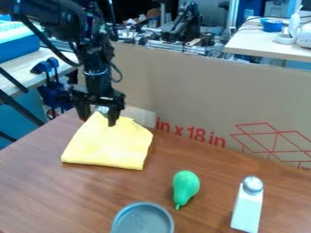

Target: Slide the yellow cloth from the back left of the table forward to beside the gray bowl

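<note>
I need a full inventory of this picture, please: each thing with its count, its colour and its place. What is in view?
Cloth: one, yellow, on the table below the gripper
Pear: one, green, right of the cloth
Bowl: one, grey, at the bottom edge
Bottle: one, white with silver cap, lower right
Table: one, brown, in front
Cardboard: one panel, tan with red print, behind the table
Desk: one, light, upper right
Small tub: one, blue, on the desk
Equipment: count unclear, mostly dark, behind the cardboard
Arm: one, black, upper left
Gripper: one, black, at the cloth's top
</note>
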Available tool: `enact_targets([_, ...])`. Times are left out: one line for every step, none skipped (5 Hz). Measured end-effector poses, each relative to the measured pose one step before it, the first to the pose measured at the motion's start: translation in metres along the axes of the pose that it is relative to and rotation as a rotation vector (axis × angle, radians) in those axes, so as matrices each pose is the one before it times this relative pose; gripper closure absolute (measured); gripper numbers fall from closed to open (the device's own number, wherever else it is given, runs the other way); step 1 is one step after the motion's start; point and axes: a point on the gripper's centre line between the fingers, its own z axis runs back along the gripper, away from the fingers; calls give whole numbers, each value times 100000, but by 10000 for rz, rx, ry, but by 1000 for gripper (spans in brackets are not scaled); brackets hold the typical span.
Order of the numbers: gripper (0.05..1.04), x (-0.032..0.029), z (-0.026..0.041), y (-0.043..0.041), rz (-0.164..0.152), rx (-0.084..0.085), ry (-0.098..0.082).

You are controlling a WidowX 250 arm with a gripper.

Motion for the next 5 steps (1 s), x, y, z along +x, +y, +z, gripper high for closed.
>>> enact_targets([77,-92,-1899,-233,243,-18,397])
enact_targets([78,194,-916,-165,219,-137,-67])
enact_targets([77,-936,-1243,-527,120,125,128])
enact_targets([78,-2332,-1472,-822,118,407,604])
enact_targets([78,-3322,-18,-805,574,43,298])
